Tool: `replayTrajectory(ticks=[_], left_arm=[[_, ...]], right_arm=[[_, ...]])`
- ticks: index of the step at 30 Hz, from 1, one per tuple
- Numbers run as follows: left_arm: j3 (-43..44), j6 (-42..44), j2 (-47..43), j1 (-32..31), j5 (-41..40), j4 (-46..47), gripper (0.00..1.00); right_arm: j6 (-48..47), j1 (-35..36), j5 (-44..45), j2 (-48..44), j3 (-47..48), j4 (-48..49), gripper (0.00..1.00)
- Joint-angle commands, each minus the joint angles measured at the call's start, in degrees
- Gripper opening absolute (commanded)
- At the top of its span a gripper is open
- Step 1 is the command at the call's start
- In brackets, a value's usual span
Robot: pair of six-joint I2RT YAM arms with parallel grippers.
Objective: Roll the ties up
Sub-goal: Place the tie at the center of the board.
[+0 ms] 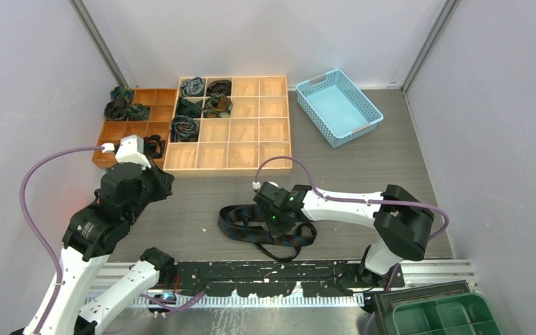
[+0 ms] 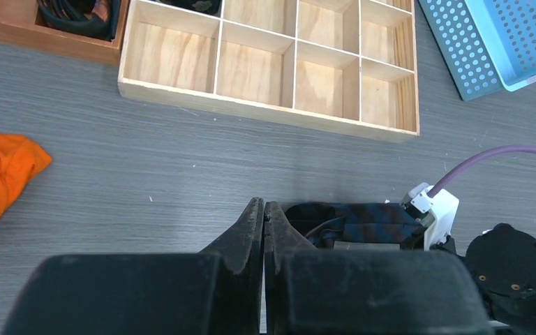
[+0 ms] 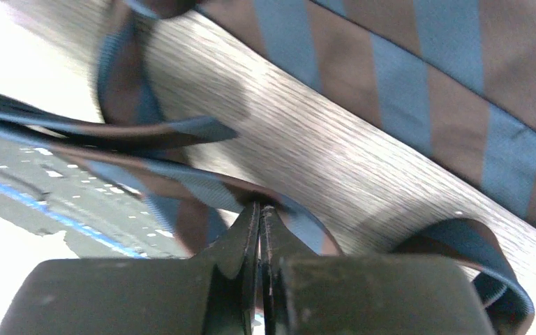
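A loose dark tie [image 1: 236, 218] with blue and brown stripes lies in loops on the grey table in front of the arms. My right gripper [image 1: 273, 218] is down on it. In the right wrist view the gripper [image 3: 259, 208] is shut on a fold of the tie [image 3: 419, 77]. My left gripper [image 1: 155, 146] hangs above the table near the trays. In its wrist view it [image 2: 264, 208] is shut with nothing in it, and the tie [image 2: 363, 220] lies to its right. Several rolled ties [image 1: 184, 128] sit in tray cells.
A light wooden grid tray [image 1: 251, 132] and a darker brown tray [image 1: 115, 132] stand at the back. A blue perforated basket [image 1: 338, 106] is at the back right. A green bin [image 1: 440, 314] sits at the near right corner. An orange cloth object [image 2: 0, 174] lies at the left.
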Motion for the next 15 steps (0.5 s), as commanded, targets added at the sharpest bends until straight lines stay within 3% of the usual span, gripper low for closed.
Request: replayTrajectory(ticks=[1,7,9,13,15], left_arm=[[1.69,0.76,0.6,-0.18,0.09,1.57,0.0],[2.83,1.25,0.03,-0.18,-0.05,1.97,0.0],[3.21,1.44,-0.35,-0.18,-0.59,1.46,0.0],[3.3,1.44,-0.48,-0.18,-0.53,0.34,0.0],[3.16,1.23,-0.71,-0.18,-0.57,0.51,0.0]], right_arm=[[-1.46,1.49,-4.51,-0.65,6.19,0.82,0.08],[-1.22,6.17,-7.32,4.67,12.41,2.0,0.08],[-0.99,6.23,-5.75,5.01,13.78,1.58,0.13],[-1.78,6.23,5.11,4.71,16.09,-2.53,0.53],[-2.03,6.28,6.77,4.74,16.53,-3.57,0.65]])
